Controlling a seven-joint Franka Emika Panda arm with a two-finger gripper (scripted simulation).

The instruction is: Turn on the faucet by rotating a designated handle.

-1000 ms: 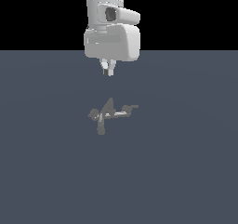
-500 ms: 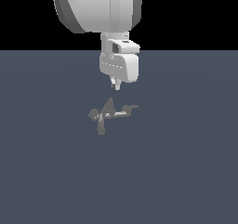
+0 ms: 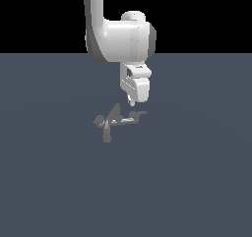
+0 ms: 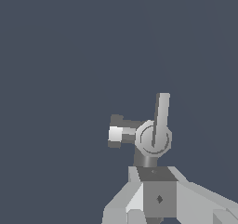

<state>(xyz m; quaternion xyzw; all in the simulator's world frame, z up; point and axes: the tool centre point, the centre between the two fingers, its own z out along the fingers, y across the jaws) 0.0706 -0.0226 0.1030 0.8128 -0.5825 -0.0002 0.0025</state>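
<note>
**Faucet fixture with gripper poised above its handle**

Item 1. Faucet (image 3: pixel 114 120): small dull-grey metal fixture resting on the dark slate-blue floor (image 3: pixel 197 182), near the middle of the exterior view. It carries a pointed peak, several short prongs and a stubby part pointing toward the bottom of that view. In the wrist view the same fixture (image 4: pixel 148 141) shows as a round hub with a short pale stub on one side and a slim bar rising from the hub.

Item 2. Handle (image 3: pixel 132 118): the longest thin arm of the faucet, reaching toward the exterior view's right and ending in a small flat tip. In the wrist view it is the slim pale-streaked bar (image 4: pixel 161 114) standing off the hub.

Item 3. Gripper (image 3: pixel 132 103): white, hanging from the bulky white arm (image 3: pixel 120 39), pointed down. Its tip sits just above the handle's outer part in the exterior view; whether it touches the bar cannot be told at this size. The fingers appear close together, forming one narrow point, but the gap is too small to read, so their spread cannot be told. The wrist view shows the gripper's fingers at the bottom, with nothing seen between the fingers.
</note>
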